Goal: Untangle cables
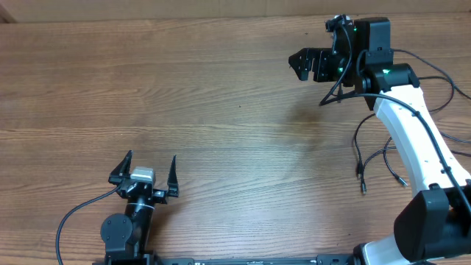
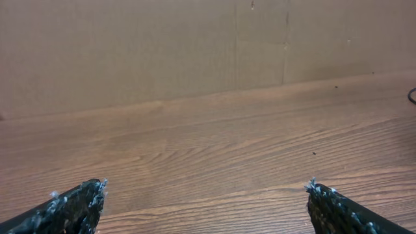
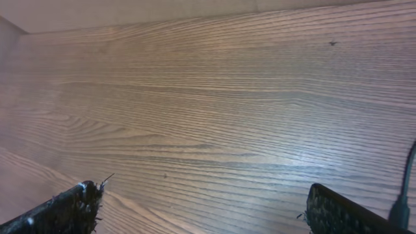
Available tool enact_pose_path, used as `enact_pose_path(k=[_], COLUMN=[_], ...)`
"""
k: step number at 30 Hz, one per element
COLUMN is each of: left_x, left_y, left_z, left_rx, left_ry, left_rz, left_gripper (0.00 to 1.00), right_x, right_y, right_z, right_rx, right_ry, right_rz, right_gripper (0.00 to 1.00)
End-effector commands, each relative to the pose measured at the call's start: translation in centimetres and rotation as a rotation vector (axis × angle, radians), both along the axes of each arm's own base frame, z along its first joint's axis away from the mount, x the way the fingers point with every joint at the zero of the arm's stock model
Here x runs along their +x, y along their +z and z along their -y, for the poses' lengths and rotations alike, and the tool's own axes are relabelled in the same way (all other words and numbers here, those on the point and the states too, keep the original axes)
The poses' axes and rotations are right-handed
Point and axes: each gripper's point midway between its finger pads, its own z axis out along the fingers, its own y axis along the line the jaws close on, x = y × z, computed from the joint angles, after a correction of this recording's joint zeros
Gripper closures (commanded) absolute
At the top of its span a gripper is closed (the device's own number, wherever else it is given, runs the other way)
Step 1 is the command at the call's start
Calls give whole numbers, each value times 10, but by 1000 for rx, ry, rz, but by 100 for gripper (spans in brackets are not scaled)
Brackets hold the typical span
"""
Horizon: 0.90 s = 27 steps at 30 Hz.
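Observation:
The cables (image 1: 356,147) are thin black cords lying at the right of the wooden table beside and under my right arm. Their small plug ends (image 1: 363,188) lie toward the front, and one strand (image 1: 327,98) runs up to the right wrist. My right gripper (image 1: 298,65) is open and empty, held over bare wood at the far right, left of the cords. In the right wrist view a bit of cord (image 3: 406,188) shows at the right edge, outside the jaws (image 3: 205,201). My left gripper (image 1: 147,168) is open and empty at the front left, far from the cables; its wrist view (image 2: 205,201) shows only wood between the jaws.
The white right arm (image 1: 412,132) lies over part of the cords. The arm's own thicker black cable loops at the wrist. A tan wall (image 2: 162,45) stands behind the table. A dark bit of cable (image 2: 413,96) shows at the left wrist view's right edge.

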Motion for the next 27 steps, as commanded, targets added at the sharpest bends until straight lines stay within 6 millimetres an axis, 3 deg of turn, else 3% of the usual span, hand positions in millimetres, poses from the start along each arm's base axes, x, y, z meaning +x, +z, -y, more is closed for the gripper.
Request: enact_pose_path(k=[1, 9, 13, 18, 23, 27], left_x=[0, 0, 0, 0, 0, 0], left_y=[0, 0, 0, 0, 0, 0], left_z=[0, 0, 0, 0, 0, 0], left_rx=[18, 18, 18, 18, 18, 18], left_ry=[-5, -5, -5, -5, -5, -5], left_rz=[7, 7, 7, 7, 7, 7], left_gripper=[0, 0, 0, 0, 0, 0], right_x=[3, -5, -15, -38, -58, -84], right_y=[6, -5, -21, -43, -51, -54], right_z=[3, 1, 2, 11, 13, 18], right_rx=[-16, -35, -79, -125, -109, -97], right_ry=[-14, -12, -30, -58, -62, -66], right_rz=[22, -18, -49, -72, 7, 79], right_gripper=[0, 0, 0, 0, 0, 0])
